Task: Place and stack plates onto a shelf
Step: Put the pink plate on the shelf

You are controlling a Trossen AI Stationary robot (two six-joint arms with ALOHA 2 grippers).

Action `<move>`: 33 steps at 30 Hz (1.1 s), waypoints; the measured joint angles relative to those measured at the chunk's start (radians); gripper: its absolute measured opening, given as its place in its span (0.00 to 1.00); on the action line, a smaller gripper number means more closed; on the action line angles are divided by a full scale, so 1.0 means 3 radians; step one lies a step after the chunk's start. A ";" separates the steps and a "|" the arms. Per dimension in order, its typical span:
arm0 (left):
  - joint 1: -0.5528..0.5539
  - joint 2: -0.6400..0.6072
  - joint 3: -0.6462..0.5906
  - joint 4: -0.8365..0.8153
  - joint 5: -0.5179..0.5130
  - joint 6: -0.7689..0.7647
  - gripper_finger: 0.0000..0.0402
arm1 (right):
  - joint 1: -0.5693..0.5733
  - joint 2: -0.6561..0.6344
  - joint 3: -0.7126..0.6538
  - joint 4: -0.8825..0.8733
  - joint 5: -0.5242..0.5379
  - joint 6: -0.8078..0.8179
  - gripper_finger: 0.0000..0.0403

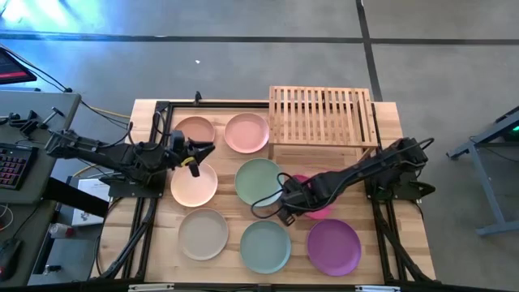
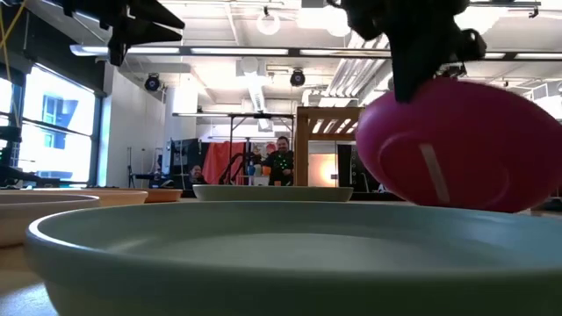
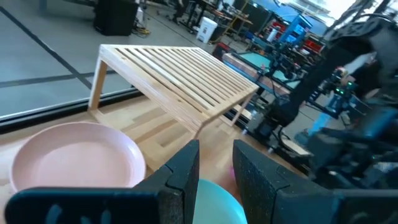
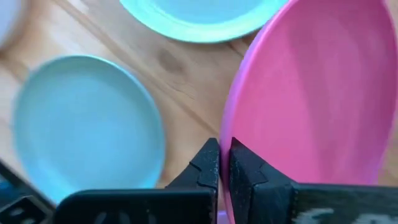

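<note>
Right claw point(image 1: 289, 204) at frame center is clamped on the magenta plate's point(image 2: 457, 145) rim, holding it tilted above the surface point(image 1: 146, 235); left claw point(image 1: 201, 154), upper left, stands slightly apart.

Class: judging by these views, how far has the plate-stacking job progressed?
Done: nothing; the slatted wooden shelf is bare. In hand: the right gripper pinches the rim of the round magenta plate, tilted off the table. Left: seven plates on the table; the left gripper hangs empty above the peach plate.
</note>
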 joint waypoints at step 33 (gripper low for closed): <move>0.0110 0.0000 -0.0001 -0.0414 0.0658 -0.0150 0.21 | 0.0020 -0.0006 0.1635 -0.0618 0.0803 0.0022 0.00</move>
